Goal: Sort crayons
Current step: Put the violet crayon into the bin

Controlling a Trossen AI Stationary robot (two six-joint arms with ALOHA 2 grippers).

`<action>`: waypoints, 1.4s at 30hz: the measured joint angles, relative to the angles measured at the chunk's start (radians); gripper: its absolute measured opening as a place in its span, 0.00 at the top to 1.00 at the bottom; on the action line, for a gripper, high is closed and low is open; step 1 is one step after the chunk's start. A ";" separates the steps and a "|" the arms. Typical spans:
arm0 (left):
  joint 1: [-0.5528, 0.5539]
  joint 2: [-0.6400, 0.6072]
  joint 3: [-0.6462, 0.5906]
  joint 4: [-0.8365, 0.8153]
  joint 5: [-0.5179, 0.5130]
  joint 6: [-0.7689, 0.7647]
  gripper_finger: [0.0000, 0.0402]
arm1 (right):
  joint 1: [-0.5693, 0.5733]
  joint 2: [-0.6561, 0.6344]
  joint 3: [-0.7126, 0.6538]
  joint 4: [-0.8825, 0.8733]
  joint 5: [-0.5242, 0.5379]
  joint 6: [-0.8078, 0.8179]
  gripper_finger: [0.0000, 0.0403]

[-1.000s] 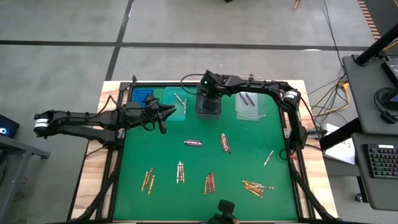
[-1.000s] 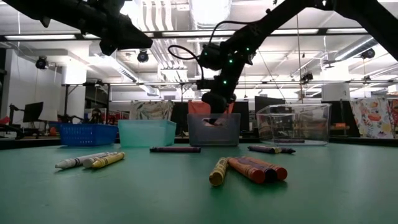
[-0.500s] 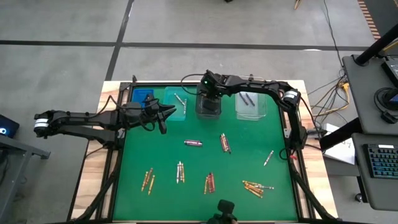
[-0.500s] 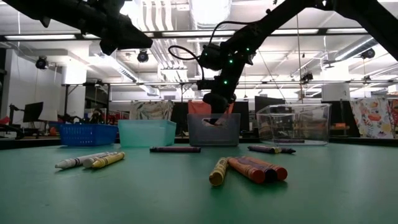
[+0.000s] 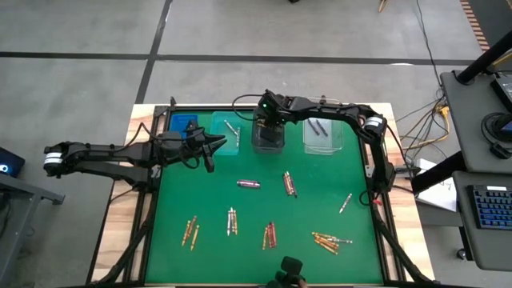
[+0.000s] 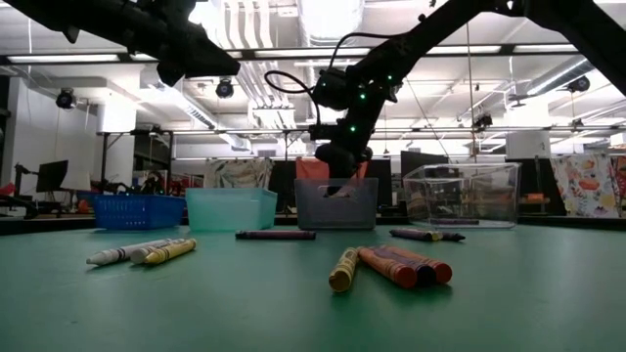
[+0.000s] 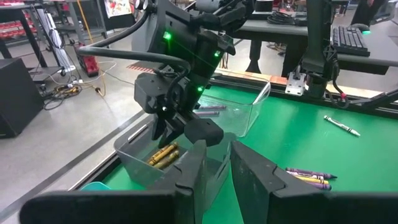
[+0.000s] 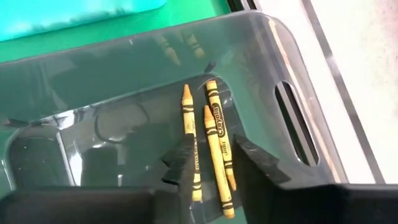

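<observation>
1. Lying nearest the front edge of the green counter (image 5: pixel 256 204), well short of the grey bin (image 5: pixel 269 134), are loose crayons (image 5: pixel 330 240) in small clusters: gold ones, red ones and silver-grey ones.
2. Midway toward the grey bin, a small bundle of purple crayons (image 5: pixel 249 184) lies, with a mixed bundle (image 5: pixel 289 184) just beside it.
3. The grey bin stands in the back row between a teal bin (image 5: pixel 228 130) and a clear bin (image 5: pixel 323 134); a blue bin (image 5: pixel 183 126) sits beyond the teal one.
4. Three gold crayons (image 8: pixel 213 140) rest on the grey bin's floor.
5. The right claw (image 8: pixel 216 160) hovers over the grey bin, fingers parted and holding nothing.
6. The left claw (image 5: pixel 214 147) waits just in front of the teal bin, fingers apart and empty.
</observation>
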State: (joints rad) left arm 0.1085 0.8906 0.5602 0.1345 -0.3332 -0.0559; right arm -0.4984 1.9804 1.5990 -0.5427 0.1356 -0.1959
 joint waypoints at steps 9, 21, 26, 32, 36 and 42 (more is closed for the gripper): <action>-0.002 0.000 0.000 -0.007 0.019 -0.080 0.86 | 0.011 -0.065 0.017 -0.026 -0.088 0.093 0.65; -0.117 0.001 -0.008 -0.040 0.091 -0.291 0.86 | 0.202 -0.230 0.017 -0.057 -0.170 0.106 0.70; -0.213 0.006 -0.010 -0.039 0.090 -0.336 0.86 | 0.290 -0.270 0.014 -0.081 -0.170 0.099 0.73; -0.313 0.053 -0.011 -0.039 0.084 -0.385 0.86 | 0.382 -0.275 0.013 -0.137 -0.166 0.100 0.75; -0.357 0.106 -0.011 -0.040 0.082 -0.433 0.86 | 0.432 -0.277 0.011 -0.194 -0.167 0.107 0.77; -0.413 0.176 -0.011 -0.187 0.177 -0.640 0.86 | 0.491 -0.277 0.002 -0.319 -0.166 0.131 0.79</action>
State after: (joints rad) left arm -0.3047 1.0665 0.5491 -0.0522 -0.1564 -0.6958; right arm -0.0075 1.7035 1.6009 -0.8614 -0.0304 -0.0649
